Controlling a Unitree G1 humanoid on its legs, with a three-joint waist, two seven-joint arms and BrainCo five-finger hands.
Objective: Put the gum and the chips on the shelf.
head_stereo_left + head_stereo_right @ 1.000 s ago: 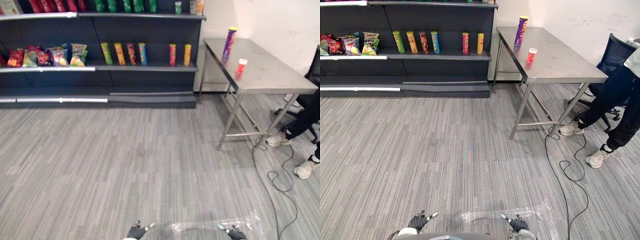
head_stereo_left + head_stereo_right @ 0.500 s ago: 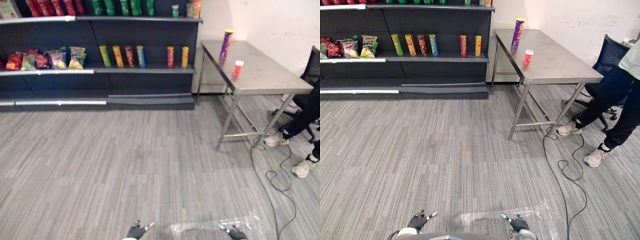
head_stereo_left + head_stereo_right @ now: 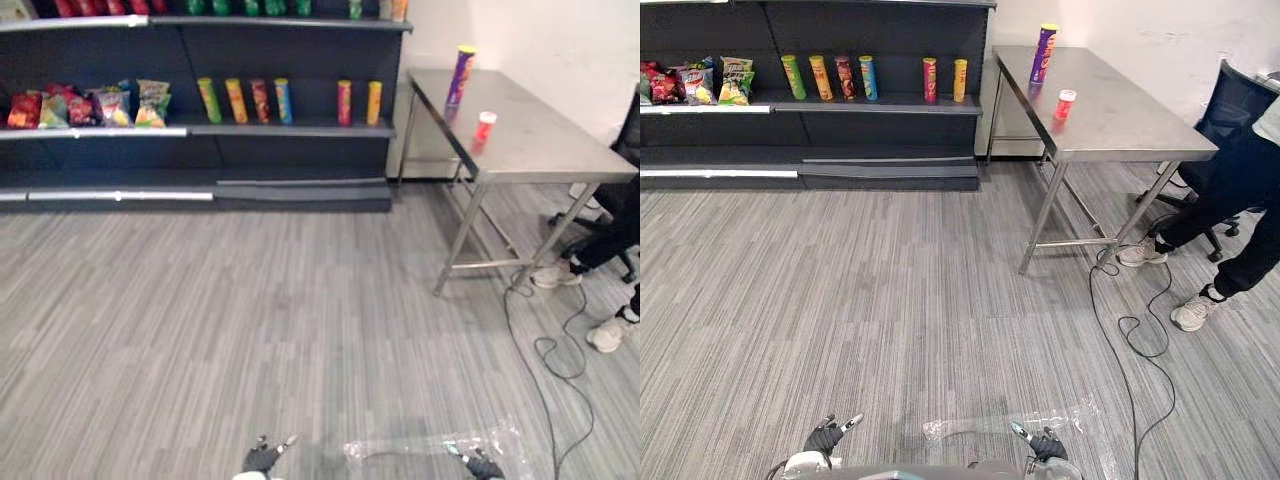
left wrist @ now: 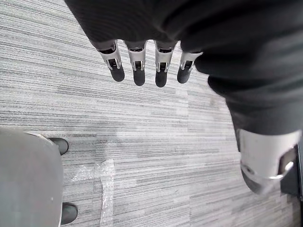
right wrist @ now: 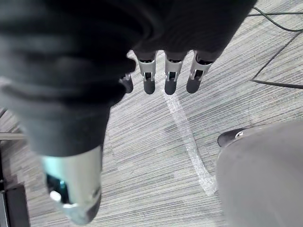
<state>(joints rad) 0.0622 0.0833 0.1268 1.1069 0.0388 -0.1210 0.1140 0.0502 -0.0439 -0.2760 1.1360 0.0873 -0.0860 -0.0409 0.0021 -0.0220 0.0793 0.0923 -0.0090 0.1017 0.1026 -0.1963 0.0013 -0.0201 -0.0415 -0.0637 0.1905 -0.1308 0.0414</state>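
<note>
My left hand [image 4: 138, 71] and right hand [image 5: 170, 78] hang straight-fingered, empty. On the grey steel table [image 3: 540, 150] beside the dark shelf [image 3: 300, 129]: tall purple chips can [image 3: 460, 75], small red gum tub [image 3: 485, 127]. Approach step, I judge; next, walk closer.

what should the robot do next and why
Probably step forward and to the right, toward the steel table. The purple chips can and the small red gum bottle stand on it, seemingly well beyond reach, while the left robot hand and right robot hand hang open and empty over the floor.
</note>
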